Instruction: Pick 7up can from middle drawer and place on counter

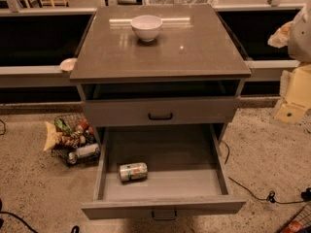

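one 7up can (133,172) lies on its side in the one open middle drawer (180,181), near its left wall, with much free room at right. one bowl (146,27) stands far on the worktop (160,55). one gripper (295,98) is at the right edge; its state i cannot tell.

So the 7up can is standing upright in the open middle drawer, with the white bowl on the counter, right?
Not quite: the camera view shows the 7up can lying on its side, not upright, in the open middle drawer. The white bowl is on the counter as said. The gripper is up at the right edge, away from the drawer.
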Controlling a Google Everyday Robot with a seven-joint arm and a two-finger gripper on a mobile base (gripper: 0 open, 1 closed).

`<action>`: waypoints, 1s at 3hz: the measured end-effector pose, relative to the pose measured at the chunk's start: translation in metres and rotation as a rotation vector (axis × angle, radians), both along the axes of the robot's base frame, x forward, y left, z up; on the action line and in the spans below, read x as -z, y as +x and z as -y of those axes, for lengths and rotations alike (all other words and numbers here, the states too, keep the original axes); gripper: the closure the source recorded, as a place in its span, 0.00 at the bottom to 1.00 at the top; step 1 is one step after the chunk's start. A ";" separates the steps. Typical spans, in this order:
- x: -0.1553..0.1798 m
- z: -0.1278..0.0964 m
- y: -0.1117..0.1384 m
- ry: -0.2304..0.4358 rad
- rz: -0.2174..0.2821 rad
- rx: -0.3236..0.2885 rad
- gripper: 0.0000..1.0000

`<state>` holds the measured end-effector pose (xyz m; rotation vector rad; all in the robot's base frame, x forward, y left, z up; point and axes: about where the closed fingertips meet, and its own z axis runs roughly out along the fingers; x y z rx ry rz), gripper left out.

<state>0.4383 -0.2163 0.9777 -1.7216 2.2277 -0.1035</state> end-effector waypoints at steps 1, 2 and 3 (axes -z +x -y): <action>0.000 0.000 0.000 0.000 0.000 0.000 0.00; 0.029 -0.013 0.012 0.015 -0.005 -0.049 0.00; 0.100 -0.046 0.035 0.100 -0.034 -0.146 0.00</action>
